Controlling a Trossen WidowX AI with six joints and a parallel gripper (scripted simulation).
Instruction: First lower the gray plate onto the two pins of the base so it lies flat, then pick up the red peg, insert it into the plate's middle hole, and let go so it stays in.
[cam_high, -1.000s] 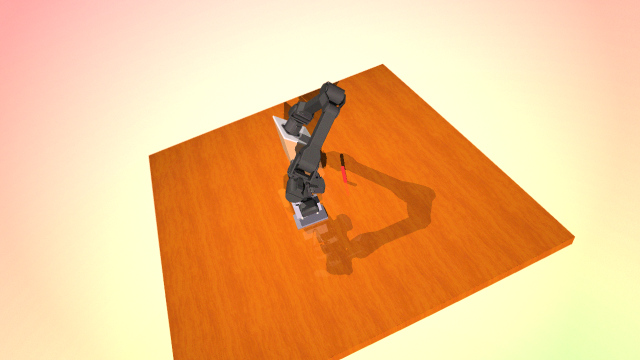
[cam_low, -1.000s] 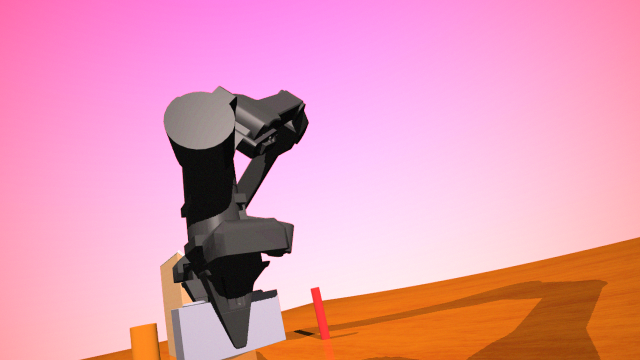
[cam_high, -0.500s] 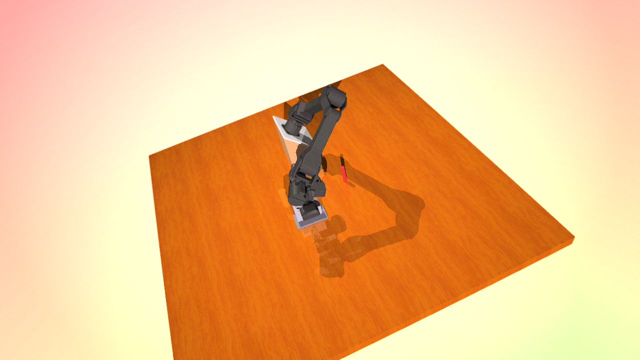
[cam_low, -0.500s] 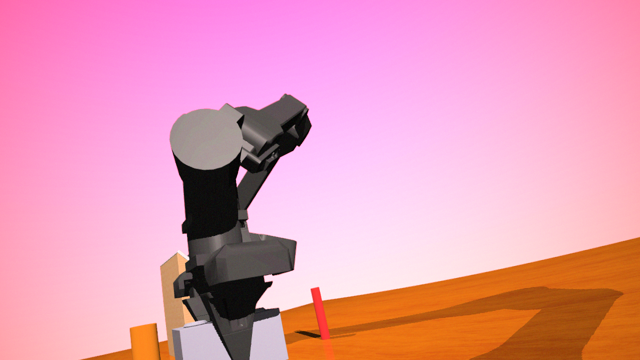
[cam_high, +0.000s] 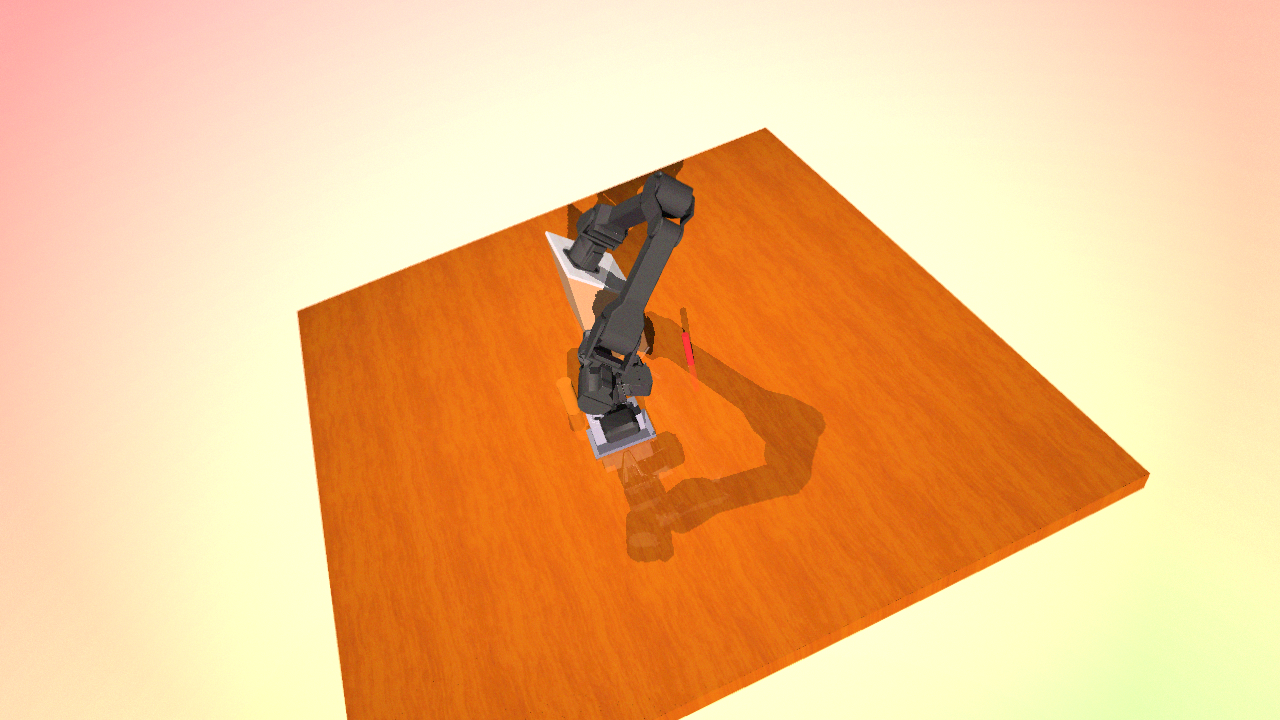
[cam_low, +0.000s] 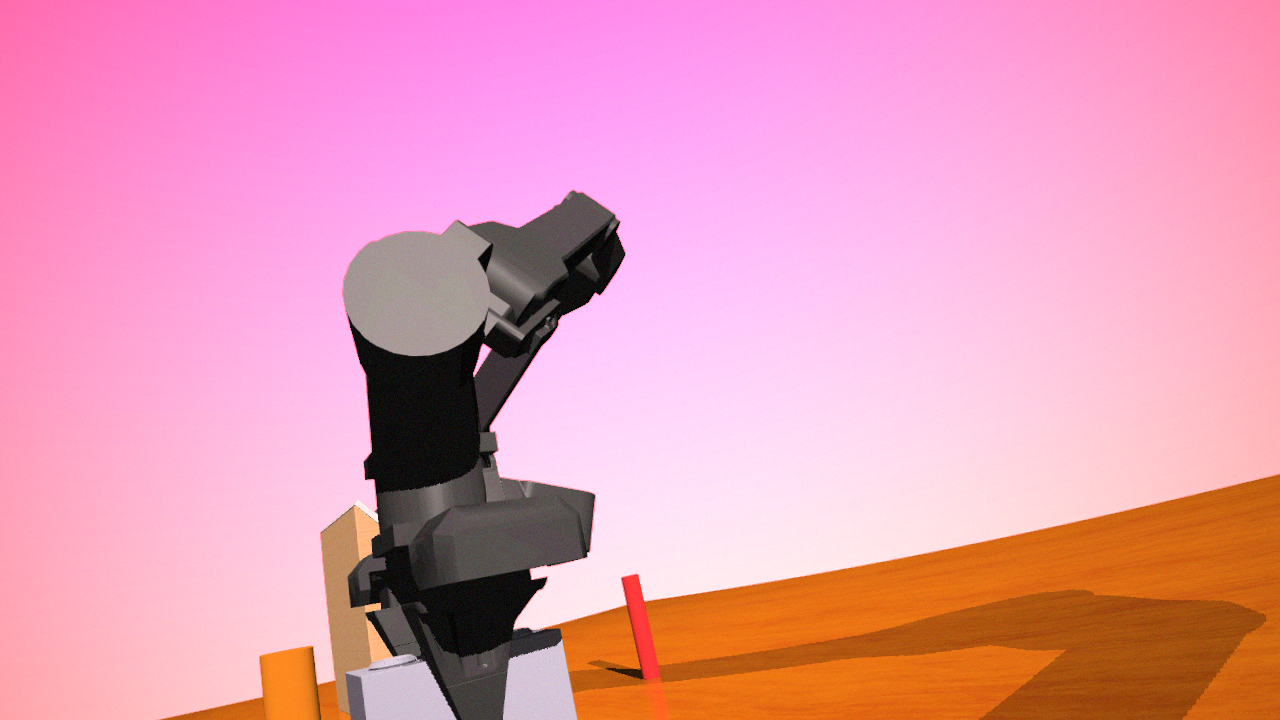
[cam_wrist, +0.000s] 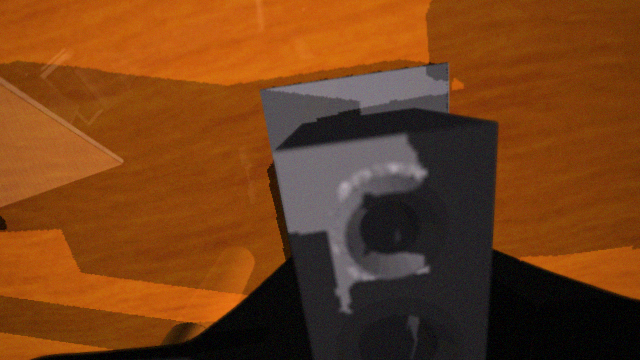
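Note:
My gripper points down, shut on the gray plate. The wrist view shows round holes in the plate's top. The plate is over the gray base, whose far end shows beyond it in the wrist view. The base is below the frame in the exterior view. The base's pins are hidden, and I cannot tell whether they are in the plate's holes or whether the plate lies flat. The red peg stands upright apart from the gripper.
An orange cylinder stands close to the base, on the side away from the peg. The arm's wooden pedestal is behind the base. The wooden table top carries the arm's shadow.

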